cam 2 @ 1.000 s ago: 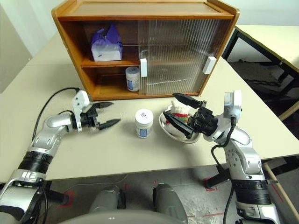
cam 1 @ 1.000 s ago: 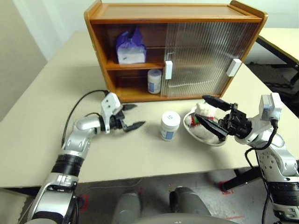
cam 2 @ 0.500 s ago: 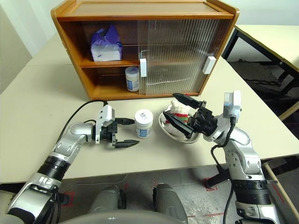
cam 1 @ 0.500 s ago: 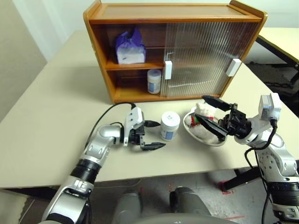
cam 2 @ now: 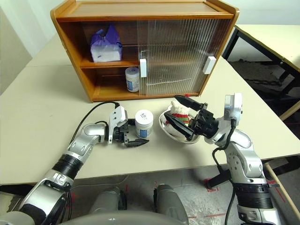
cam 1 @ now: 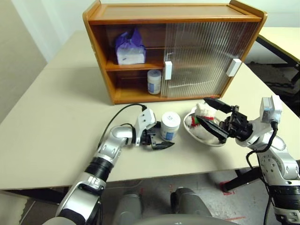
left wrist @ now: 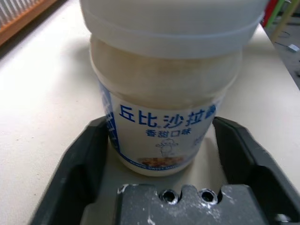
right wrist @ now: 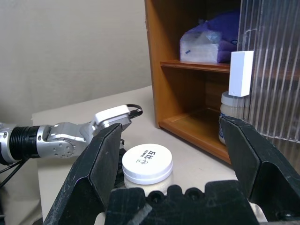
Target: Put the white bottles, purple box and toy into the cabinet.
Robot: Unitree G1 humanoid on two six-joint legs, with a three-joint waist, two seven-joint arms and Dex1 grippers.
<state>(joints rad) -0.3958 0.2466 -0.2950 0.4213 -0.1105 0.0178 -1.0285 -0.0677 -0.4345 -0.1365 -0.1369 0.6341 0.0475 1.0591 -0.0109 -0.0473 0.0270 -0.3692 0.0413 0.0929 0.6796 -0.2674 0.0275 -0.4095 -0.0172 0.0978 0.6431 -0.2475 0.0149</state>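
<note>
Your left gripper (cam 2: pixel 132 135) already has the white bottle (cam 2: pixel 144 123) standing upright between its spread fingers (not yet clenched), on the table (cam 2: pixel 42 117) before the cabinet (cam 2: pixel 140 44). Your right gripper (cam 2: pixel 183 118) hangs released over the toy (cam 2: pixel 178 111).

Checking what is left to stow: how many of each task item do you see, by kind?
White bottles: 2, one on the table, one in the cabinet
Purple box: 1
Toy: 1
Total: 4
</note>
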